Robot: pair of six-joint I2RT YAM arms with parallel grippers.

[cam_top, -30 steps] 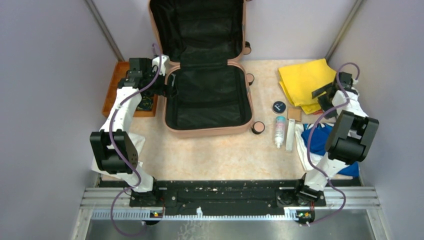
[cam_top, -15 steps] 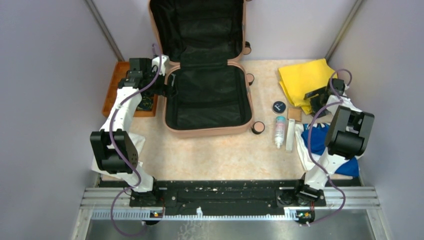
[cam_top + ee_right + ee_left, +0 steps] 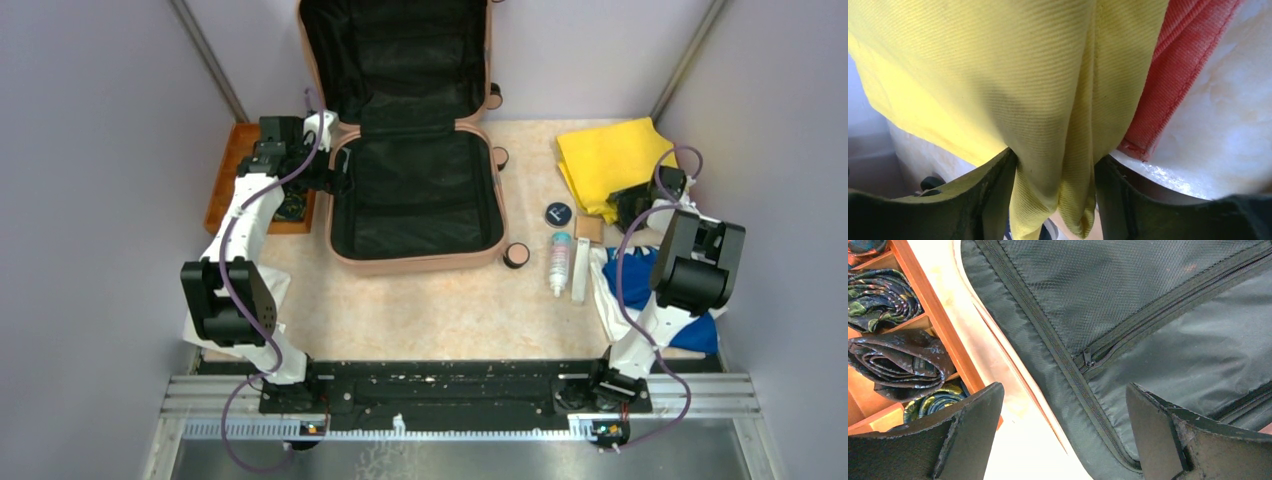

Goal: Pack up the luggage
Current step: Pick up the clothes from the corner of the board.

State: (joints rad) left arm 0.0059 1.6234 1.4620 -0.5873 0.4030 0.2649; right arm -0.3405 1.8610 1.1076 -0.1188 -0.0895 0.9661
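Right hand (image 3: 1055, 172) has slid in and now pinches the yellow cloth (image 3: 998, 65); left hand (image 3: 1063, 435) gapes over the luggage (image 3: 415, 200), lying open on the table (image 3: 440, 310), far centre.

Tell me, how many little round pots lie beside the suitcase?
1. A black-lidded round pot sits right of the open peach-pink hard-shell suitcase; the peach round thing by its near right corner is a wheel. More may hide under the yellow cloth.

tray (image 3: 224, 182) left of luggage (image 3: 415, 195), cloth (image 3: 603, 158) right
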